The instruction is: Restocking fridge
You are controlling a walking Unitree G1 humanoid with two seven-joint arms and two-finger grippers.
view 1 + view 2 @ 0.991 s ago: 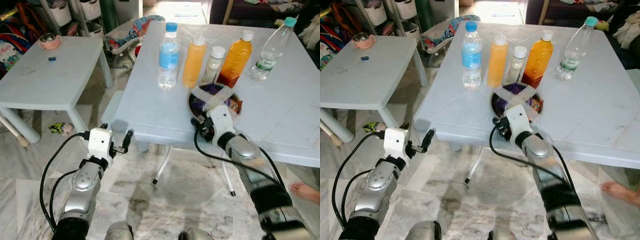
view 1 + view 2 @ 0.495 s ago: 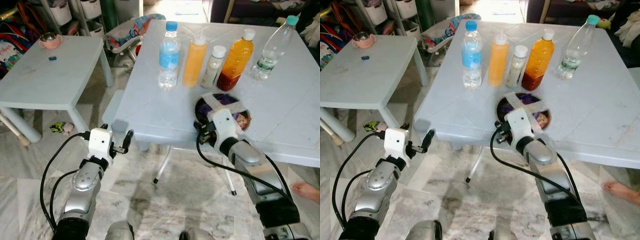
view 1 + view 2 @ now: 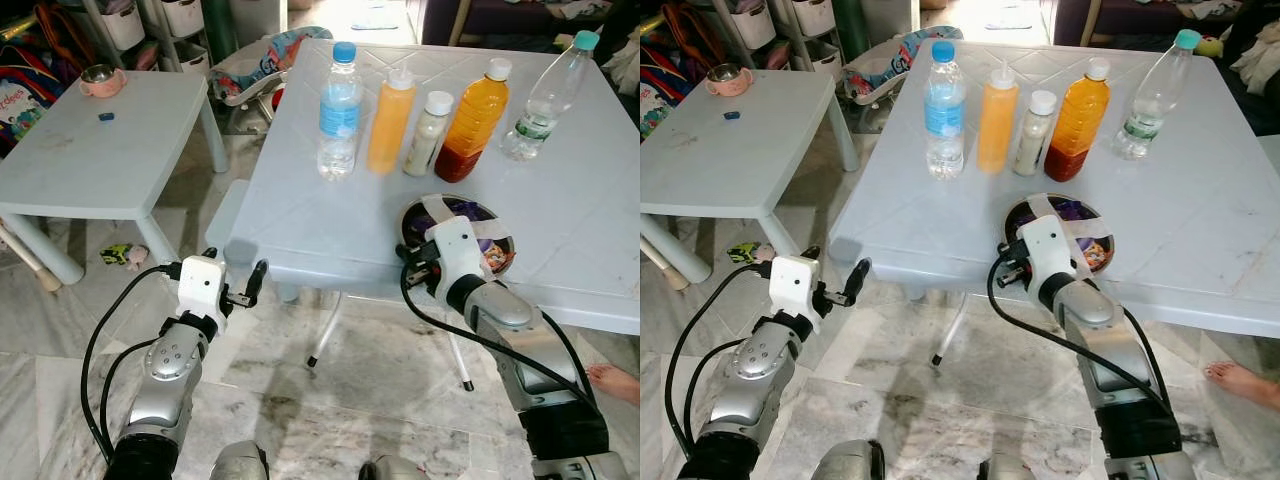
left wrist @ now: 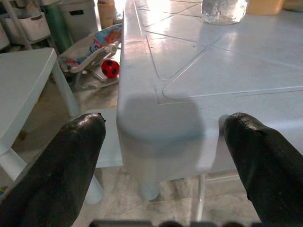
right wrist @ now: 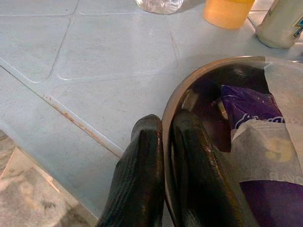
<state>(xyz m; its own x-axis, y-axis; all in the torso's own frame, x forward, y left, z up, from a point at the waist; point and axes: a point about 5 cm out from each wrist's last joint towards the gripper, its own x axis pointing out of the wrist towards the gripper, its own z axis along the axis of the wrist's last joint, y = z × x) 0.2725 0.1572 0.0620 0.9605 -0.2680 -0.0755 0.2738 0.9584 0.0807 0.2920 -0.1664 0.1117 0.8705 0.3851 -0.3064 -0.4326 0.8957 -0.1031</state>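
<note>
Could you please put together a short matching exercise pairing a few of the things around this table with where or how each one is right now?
Things:
1. right gripper
2. left gripper
3. blue-capped water bottle
4. pink cup

States:
A. on the small side table
B. shut on the rim of the bowl
C. leftmost in the row of bottles
D. open, facing the table's corner

Pairs: 1-B, 2-D, 3-C, 4-A

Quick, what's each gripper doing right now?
Left gripper: open, holding nothing.
Right gripper: shut on the rim of the metal bowl.
</note>
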